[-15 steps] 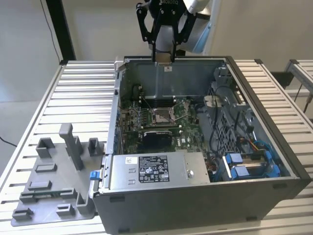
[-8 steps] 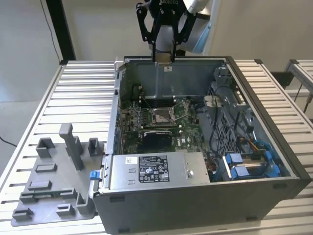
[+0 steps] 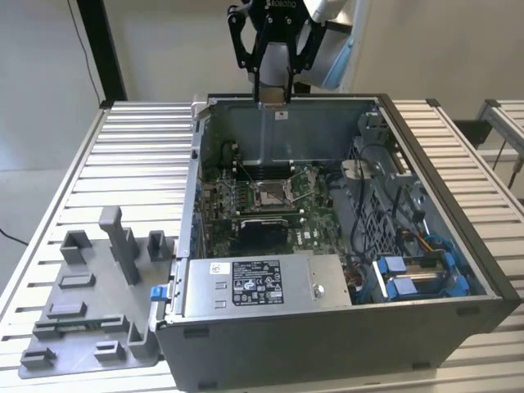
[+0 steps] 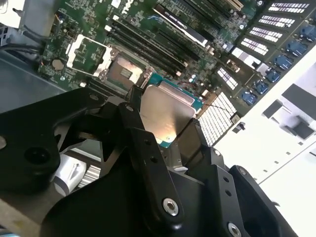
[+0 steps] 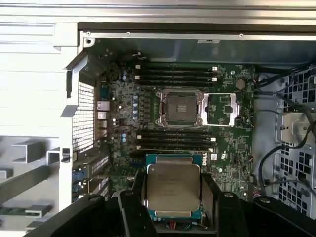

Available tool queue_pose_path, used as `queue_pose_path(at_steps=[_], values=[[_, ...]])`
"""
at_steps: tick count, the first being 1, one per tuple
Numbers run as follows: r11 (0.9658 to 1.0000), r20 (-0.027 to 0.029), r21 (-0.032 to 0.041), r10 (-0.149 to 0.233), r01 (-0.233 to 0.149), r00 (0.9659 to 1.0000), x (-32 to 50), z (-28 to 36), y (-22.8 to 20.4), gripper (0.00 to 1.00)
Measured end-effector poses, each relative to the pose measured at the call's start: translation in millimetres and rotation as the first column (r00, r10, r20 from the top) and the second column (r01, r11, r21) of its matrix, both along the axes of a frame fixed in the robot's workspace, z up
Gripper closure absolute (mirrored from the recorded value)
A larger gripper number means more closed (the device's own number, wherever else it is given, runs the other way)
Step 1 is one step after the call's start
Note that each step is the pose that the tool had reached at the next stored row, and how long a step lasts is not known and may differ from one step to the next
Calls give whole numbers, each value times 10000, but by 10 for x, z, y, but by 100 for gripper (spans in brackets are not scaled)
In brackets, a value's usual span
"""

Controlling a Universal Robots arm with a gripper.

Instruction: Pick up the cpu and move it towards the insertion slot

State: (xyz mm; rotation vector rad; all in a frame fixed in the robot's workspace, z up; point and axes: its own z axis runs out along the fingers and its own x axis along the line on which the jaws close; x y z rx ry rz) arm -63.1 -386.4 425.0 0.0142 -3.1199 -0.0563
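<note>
2 black fingers (image 5: pixel 206 195) of the gripper (image 5: pixel 173 197) were closed on the cpu (image 5: pixel 173 191), pinching it by opposite edges so that its silvery metal face looked up at the wrist cameras; the same hold showed in the second wrist view, where the cpu (image 4: pixel 165 114) sat between the fingers (image 4: pixel 129 116) with its green edge just peeking past them. From where I stood, the gripper (image 3: pixel 273 94) hung high over the far rim of the open computer case (image 3: pixel 344 319), clearly clear of everything below.

Beyond the fingertips, down on the green motherboard (image 5: pixel 118 123), lay the insertion slot (image 5: pixel 177 107), its metal frame swung open and the brownish centre bare. In the second wrist view the insertion slot (image 4: pixel 123 73) sat just past the chip's leading edge, yet well below it. Nothing touched: the chip was up in the air, apart from the board.

So I would judge the pick-up done, and the carrying partly done. The chip was over the case but appeared not yet lined up above the socket, and the whole descent was left. The grey fixture tray (image 3: pixel 90 319) stood outside the case, well away from the fingers.
</note>
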Motion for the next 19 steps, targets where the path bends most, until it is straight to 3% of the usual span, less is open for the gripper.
queue_pose_path(at_steps=[5,19], values=[[10000,0,-1,-6,6,10000,0,-9,37,100],[10000,0,1,-14,14,10000,0,-17,67,100]])
